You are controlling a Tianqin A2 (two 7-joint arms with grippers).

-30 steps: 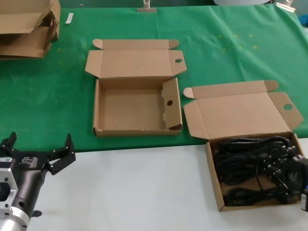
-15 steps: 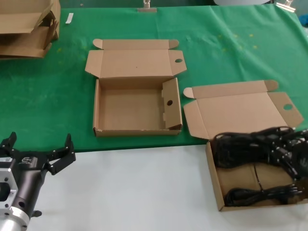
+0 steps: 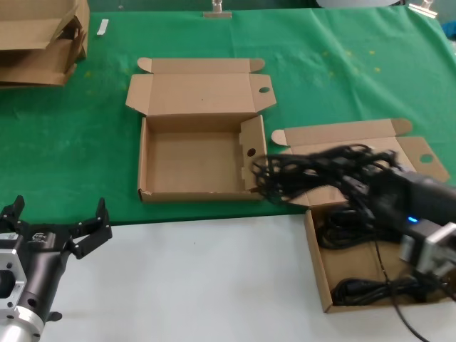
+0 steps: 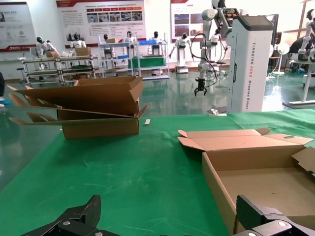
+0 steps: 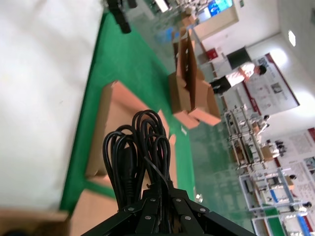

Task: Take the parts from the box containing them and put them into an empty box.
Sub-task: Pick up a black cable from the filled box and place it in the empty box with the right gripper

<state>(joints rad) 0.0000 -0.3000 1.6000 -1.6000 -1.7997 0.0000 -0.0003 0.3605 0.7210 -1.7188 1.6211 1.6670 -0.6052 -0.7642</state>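
Observation:
My right gripper [image 3: 370, 187] is shut on a looped bundle of black power cords [image 3: 306, 171] and holds it in the air between the two boxes, its loops reaching toward the empty squarish box [image 3: 146, 167]. The bundle also shows in the right wrist view [image 5: 135, 152], pinched between the fingers [image 5: 147, 206]. The box containing the cords [image 3: 319, 267] lies at the front right with more black cords [image 3: 363, 288] in it and its lid [image 3: 356, 160] open. My left gripper [image 3: 57, 224] is open and empty at the front left, over the white surface.
A pile of open cardboard boxes [image 3: 39, 43] lies at the far left; it also shows in the left wrist view [image 4: 93, 105]. The green cloth [image 3: 342, 71] covers the far half of the table, the white surface [image 3: 199, 285] the near half.
My right gripper has lifted a cord bundle out of the right box and carried it up and left toward the empty box. The left arm has not moved.

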